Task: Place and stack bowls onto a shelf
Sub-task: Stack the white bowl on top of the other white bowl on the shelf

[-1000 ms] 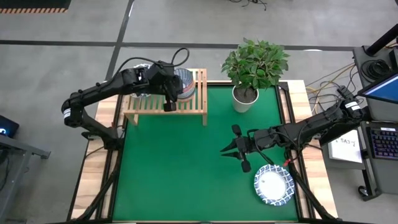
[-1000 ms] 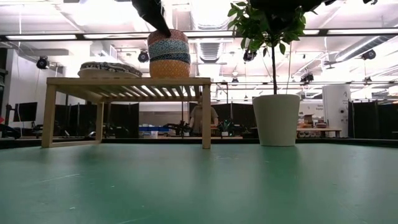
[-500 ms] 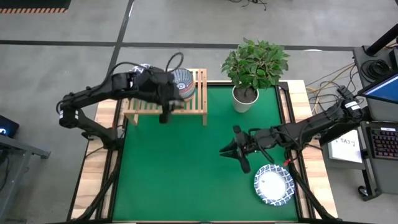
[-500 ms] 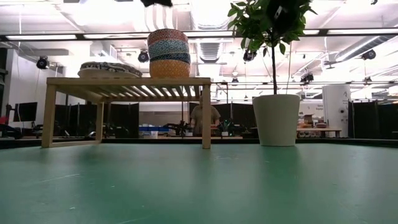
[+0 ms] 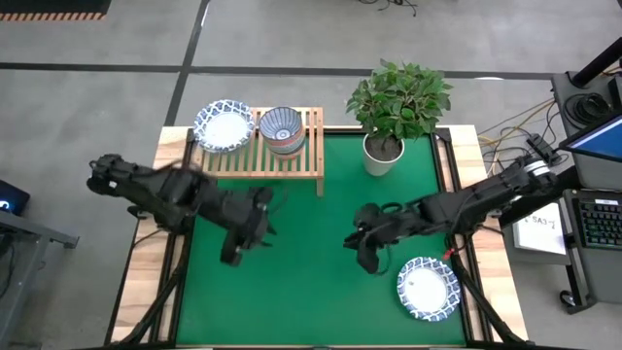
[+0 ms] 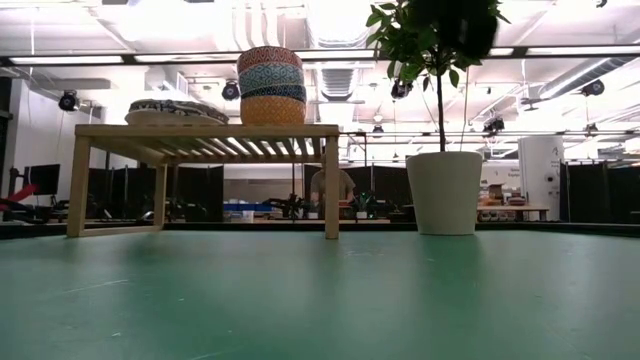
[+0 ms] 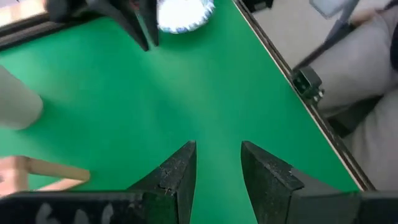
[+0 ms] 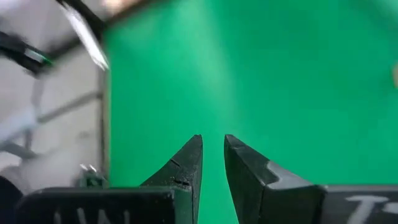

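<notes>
The light-wood shelf (image 5: pixel 258 156) stands at the table's far left. On its slats rest a stack of wide blue-rimmed bowls (image 5: pixel 224 126) and a stack of small patterned bowls (image 5: pixel 282 129), which the low view shows as several bowls high (image 6: pixel 271 85). Another wide white bowl (image 5: pixel 428 289) lies on the green mat near the right front. My left gripper (image 5: pixel 235 255) hangs over the mat in front of the shelf, open and with nothing in it (image 7: pixel 217 165). My right gripper (image 5: pixel 365 255) hovers left of the lone bowl, its fingers a narrow gap apart (image 8: pixel 213 158) and holding nothing.
A white plant pot (image 5: pixel 384 154) with a leafy plant stands at the far edge, right of the shelf. The green mat (image 5: pixel 301 282) lies bare between the two grippers. Wooden table edges run along both sides. A person stands far off in the room behind (image 6: pixel 327 190).
My left gripper has left the stack of small bowls on the shelf. It has swung toward the table's near edge and now hangs over the mat. The stack has stayed where it was. My right gripper has rolled about its own axis and kept nearly in place.
</notes>
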You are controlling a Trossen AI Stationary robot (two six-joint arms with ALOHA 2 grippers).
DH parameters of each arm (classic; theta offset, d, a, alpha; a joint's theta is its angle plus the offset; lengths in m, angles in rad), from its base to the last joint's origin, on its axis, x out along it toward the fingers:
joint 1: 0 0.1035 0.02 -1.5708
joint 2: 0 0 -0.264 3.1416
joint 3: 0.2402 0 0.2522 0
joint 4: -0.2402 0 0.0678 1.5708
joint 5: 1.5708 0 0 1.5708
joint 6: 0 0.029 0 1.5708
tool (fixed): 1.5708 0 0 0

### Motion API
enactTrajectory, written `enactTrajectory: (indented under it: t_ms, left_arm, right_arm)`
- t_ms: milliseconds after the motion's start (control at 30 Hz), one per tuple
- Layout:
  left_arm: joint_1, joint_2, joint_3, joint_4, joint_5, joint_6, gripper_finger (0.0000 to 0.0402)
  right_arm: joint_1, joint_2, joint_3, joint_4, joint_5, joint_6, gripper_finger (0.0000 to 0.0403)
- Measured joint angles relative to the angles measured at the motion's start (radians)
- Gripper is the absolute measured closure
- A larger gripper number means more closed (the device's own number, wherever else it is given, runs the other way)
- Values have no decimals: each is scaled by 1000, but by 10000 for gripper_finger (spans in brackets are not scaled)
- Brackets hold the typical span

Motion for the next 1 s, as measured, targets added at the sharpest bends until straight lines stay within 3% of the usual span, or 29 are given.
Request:
enactTrajectory:
  t_ms: [233,433,567,1000]
  left_arm:
    - [-214,-21,-139,86,-194,-169,293]
    - [-341,-27,-256,220,-356,-223,293]
    - [-368,-27,-315,292,-416,-227,293]
    - [-368,-27,-371,302,-473,-246,293]
  right_arm:
    - [70,203,182,-437,-136,257,346]
    - [124,315,220,-638,-253,474,346]
    - [160,352,221,-762,-293,614,343]
    - [250,425,220,-783,-378,855,255]
